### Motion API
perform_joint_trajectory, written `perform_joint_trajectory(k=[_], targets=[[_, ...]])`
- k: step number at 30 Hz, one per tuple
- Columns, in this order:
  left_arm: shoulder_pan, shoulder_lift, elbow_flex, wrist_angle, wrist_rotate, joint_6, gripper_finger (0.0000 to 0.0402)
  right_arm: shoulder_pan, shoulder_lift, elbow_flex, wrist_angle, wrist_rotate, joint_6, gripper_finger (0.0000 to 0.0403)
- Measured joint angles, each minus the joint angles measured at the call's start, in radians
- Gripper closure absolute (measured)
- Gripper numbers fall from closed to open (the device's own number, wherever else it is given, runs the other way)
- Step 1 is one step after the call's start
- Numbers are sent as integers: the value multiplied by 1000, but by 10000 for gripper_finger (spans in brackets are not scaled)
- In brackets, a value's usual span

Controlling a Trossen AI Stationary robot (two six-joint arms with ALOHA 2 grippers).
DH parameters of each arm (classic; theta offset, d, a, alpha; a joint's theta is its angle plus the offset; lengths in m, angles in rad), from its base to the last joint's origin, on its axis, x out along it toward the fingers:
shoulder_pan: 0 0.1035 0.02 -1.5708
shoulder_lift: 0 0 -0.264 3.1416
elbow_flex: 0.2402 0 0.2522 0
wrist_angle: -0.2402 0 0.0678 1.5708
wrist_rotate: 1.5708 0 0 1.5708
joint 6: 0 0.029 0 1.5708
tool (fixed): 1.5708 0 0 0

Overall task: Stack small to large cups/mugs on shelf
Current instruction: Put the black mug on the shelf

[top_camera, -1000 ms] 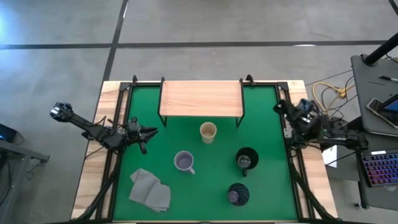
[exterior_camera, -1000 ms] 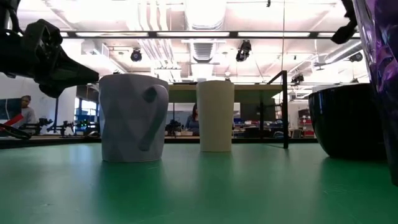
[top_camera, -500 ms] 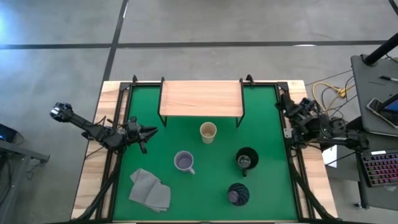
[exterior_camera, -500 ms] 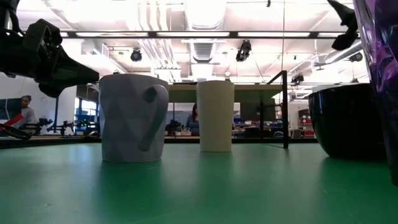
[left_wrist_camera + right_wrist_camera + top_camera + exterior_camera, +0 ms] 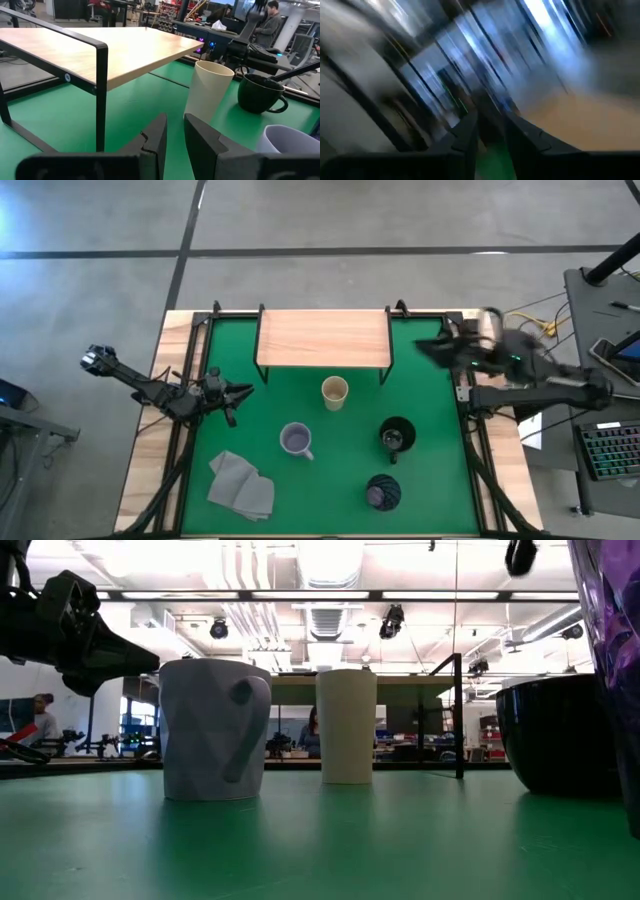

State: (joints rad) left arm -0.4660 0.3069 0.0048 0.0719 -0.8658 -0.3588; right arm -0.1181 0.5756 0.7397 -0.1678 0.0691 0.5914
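Observation:
The light-wood shelf (image 5: 322,338) stands on black legs at the far side of the green mat (image 5: 250,430). On the mat stand the cream cup (image 5: 334,392), the lavender-grey mug (image 5: 295,440), the black mug (image 5: 397,434) and the dark purple tumbler (image 5: 382,492), all upright on their bases. My left gripper (image 5: 247,389) is slightly open and empty over the mat's left side, pointing toward the cream cup (image 5: 210,95). My right gripper (image 5: 422,348), blurred, is partly open and empty over the mat's far right corner, beside the shelf's right end.
A grey folded cloth (image 5: 241,485) lies on the mat near its front left. The black frame rails (image 5: 466,420) run along the mat's sides. A desk with cables and a keyboard (image 5: 610,450) stands off the table's right.
My right gripper has swung quickly from the table's right rail toward the left, in over the mat's far right corner near the shelf. The left arm and all cups have kept still.

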Motion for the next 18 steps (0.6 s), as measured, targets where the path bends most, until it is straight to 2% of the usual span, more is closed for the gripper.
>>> perform_joint_trajectory(k=[2, 4, 8, 11, 13, 18], targets=[[0, 0, 0, 0, 0, 0, 349, 0, 129, 162, -366, 3, 58, 310], [0, 0, 0, 1, 0, 0, 349, 0, 258, 305, -638, 3, 100, 310], [0, 0, 0, 2, 0, 0, 349, 20, 473, 540, -1046, -5, 120, 309], [0, 0, 0, 4, 0, -1, 349, 52, 597, 659, -1289, -6, 121, 310], [0, 0, 0, 4, 0, -2, 349, 83, 650, 700, -1410, -7, 151, 311], [0, 0, 0, 4, 0, -3, 349, 181, 633, 654, -1290, -49, 334, 311]])
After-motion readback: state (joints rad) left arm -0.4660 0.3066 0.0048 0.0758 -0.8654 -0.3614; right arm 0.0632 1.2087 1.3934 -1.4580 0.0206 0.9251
